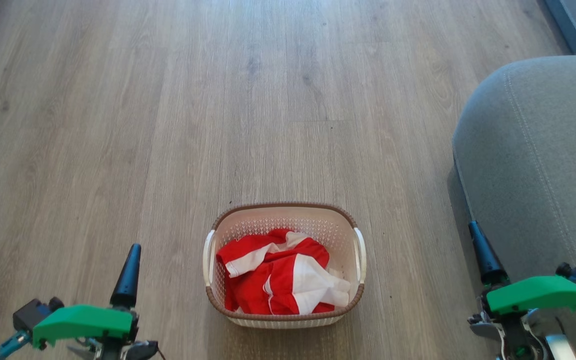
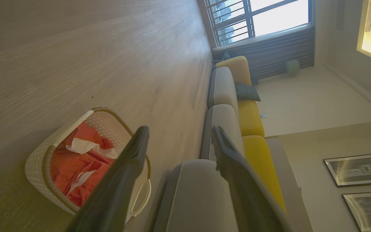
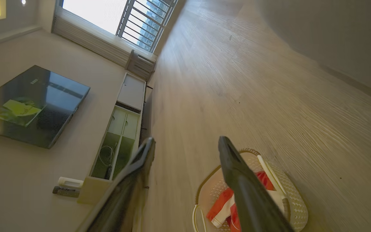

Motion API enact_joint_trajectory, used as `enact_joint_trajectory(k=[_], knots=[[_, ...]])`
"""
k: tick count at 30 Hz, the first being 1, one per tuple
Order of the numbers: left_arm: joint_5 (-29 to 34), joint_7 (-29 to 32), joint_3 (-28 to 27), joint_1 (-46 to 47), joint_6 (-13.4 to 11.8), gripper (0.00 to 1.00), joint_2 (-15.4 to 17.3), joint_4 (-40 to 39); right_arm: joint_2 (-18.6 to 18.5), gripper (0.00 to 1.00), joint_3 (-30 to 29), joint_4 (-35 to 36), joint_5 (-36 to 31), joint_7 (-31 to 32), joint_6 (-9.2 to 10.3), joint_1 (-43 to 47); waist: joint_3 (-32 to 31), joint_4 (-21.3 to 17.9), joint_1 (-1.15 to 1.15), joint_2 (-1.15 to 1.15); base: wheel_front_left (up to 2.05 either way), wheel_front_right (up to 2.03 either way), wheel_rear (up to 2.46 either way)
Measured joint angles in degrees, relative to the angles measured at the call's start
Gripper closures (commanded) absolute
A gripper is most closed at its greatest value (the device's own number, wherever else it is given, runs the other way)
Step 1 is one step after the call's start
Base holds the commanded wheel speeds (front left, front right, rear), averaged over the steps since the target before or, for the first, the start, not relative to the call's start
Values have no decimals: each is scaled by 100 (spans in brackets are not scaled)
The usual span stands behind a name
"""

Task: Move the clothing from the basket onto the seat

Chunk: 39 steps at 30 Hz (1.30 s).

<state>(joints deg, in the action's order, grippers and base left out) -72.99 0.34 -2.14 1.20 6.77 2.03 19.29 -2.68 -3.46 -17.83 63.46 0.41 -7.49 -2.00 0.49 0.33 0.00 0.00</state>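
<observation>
Looking down from the head camera, I have the basket standing on the wood floor, out in the open and well apart from the floor's right edge, where the seat rises. The clothing lies crumpled inside the basket, red with white panels, heaped toward the near wall, with the far wall bare. The left gripper hangs over the floor off the basket's left side, and the right gripper sits against the seat's left edge. Each shows a single dark finger here, so I cannot judge the jaws from this angle. On the left wrist camera both fingers stand wide apart with nothing between them. The basket and its red load lie beyond the left-hand finger, one white handle beside it. The grey seat runs on between the fingers, with yellow back cushions, a dark pillow, a window and two framed pictures past it. On the right wrist camera the jaws are again spread wide and empty. The basket sits behind the right-hand finger with the clothing in it. A dark screen hangs on the wall above a low cabinet, and at the cabinet's end lie two small items, possibly bottles, too blurred to name.
</observation>
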Motion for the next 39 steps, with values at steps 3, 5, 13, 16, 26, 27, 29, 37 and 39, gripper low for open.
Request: enact_joint_trajectory(k=[3, 5, 13, 16, 26, 27, 29, 37, 39], knots=[[240, -49, 7, 13, -48, 0, 0, -41, -23, 0, 42, 9, -270, -48, 0, -2, 4, 2, 0, 0, 0, 0, 0], [411, -97, 16, 30, -52, 0, 0, -74, -38, 0, 69, 26, -439, -81, 0, -5, 6, 5, 0, 0, 0, 0, 0], [1244, -230, 46, 110, -127, 0, 0, -188, -89, 0, 200, 30, -1058, -194, 0, -115, 10, 9, 0, 0, 0, 0, 0], [1522, -278, 74, 110, -143, 0, 1, -213, -105, 0, 237, 20, -1270, -252, 0, -119, 16, 5, 0, 0, 0, 0, 0], [2327, -413, 182, 110, -143, 0, 1, -269, -166, 0, 393, -110, -1975, -425, 0, -205, 28, 21, 0, 0, 0, 0, 0], [2402, -452, 189, 110, -143, 0, 1, -277, -178, 0, 403, -110, -2050, -434, 0, -227, 29, 24, 0, 0, 0, 0, 0], [2550, -474, 198, 110, -143, 0, 1, -291, -198, 0, 426, -124, -2190, -467, 0, -242, 26, 28, 0, 0, 0, 0, 0], [3165, -605, 204, 110, -143, 0, 2, -339, -232, 0, 522, -201, -2738, -605, -1, -241, 32, 37, 0, 0, 0, 0, 0], [3318, -647, 202, 110, -143, 0, 2, -344, -232, 0, 534, -220, -2870, -614, 0, -242, 37, 36, 0, 0, 0, 0, 0]])
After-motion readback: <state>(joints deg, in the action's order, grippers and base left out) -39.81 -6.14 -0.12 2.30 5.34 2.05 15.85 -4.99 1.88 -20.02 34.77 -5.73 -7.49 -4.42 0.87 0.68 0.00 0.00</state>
